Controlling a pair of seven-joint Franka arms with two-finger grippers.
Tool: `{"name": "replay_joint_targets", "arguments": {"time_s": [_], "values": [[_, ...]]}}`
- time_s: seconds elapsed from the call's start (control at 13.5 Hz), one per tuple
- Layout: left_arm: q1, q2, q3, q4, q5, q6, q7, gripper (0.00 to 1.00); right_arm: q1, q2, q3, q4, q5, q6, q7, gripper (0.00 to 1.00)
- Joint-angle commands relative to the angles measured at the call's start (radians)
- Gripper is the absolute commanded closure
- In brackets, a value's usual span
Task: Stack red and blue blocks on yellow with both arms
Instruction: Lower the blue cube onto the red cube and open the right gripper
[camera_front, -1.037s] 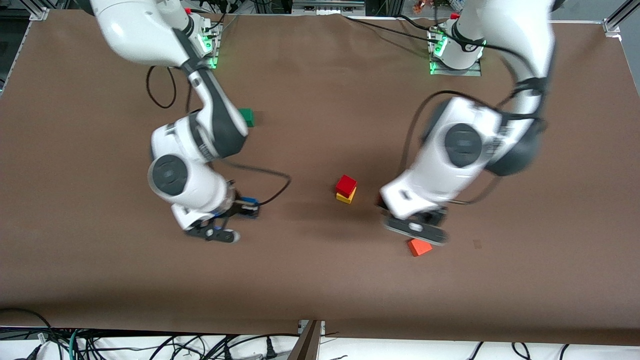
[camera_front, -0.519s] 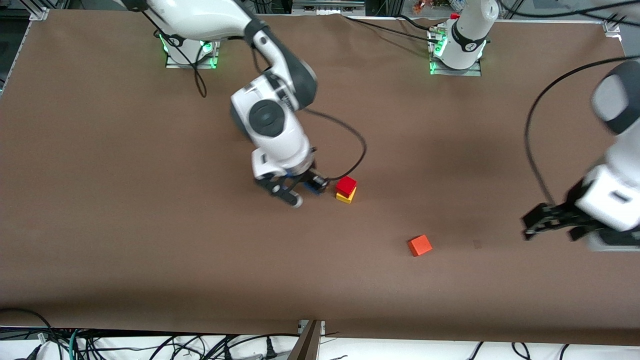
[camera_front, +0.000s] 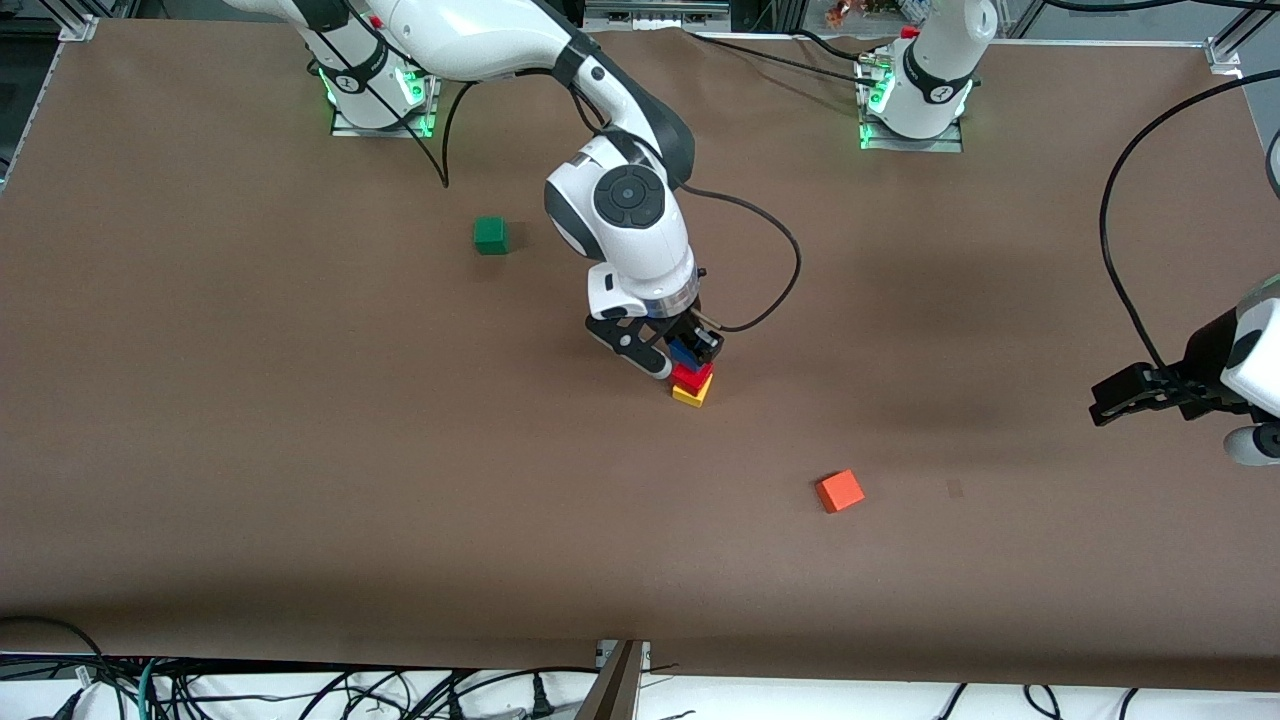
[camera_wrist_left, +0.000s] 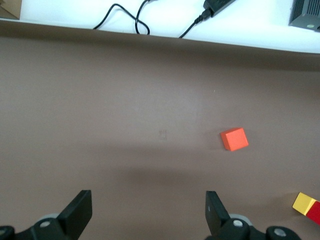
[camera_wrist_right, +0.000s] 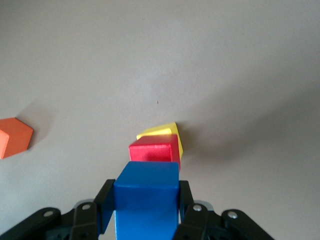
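The red block (camera_front: 692, 377) sits on the yellow cube (camera_front: 690, 394) in the middle of the table. My right gripper (camera_front: 682, 353) is shut on the blue block (camera_front: 684, 350) and holds it just above the red block. In the right wrist view the blue block (camera_wrist_right: 147, 200) is clamped between the fingers, with the red block (camera_wrist_right: 154, 150) and the yellow cube (camera_wrist_right: 162, 132) below it. My left gripper (camera_front: 1140, 396) is open and empty over the table's edge at the left arm's end; its wrist view shows the fingertips (camera_wrist_left: 214, 210) wide apart.
An orange cube (camera_front: 840, 491) lies nearer to the front camera than the stack, toward the left arm's end; it also shows in the left wrist view (camera_wrist_left: 234, 139). A green cube (camera_front: 490, 235) lies farther from the front camera, toward the right arm's end.
My right gripper has carried the blue block across from the right arm's end to over the red-on-yellow stack. My left arm has drawn back from the stack to its end of the table.
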Motion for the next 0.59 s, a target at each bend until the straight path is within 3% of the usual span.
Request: {"name": "replay_joint_targets", "arguments": {"time_s": [0.0, 0.22, 0.52], "values": [[0.006, -0.03, -0.018, -0.013, -0.015, -0.098, 0.002, 0.0, 0.019, 0.03, -0.01, 0.032, -0.052, 0.008, 0.019, 0.63], [0.007, -0.072, -0.014, -0.048, -0.015, -0.183, -0.001, 0.0, 0.017, 0.035, -0.01, 0.032, -0.052, 0.031, 0.019, 0.63], [0.01, -0.216, -0.008, -0.244, -0.02, -0.169, -0.005, 0.0, 0.017, 0.039, -0.01, 0.032, -0.052, 0.04, 0.019, 0.63]]}}
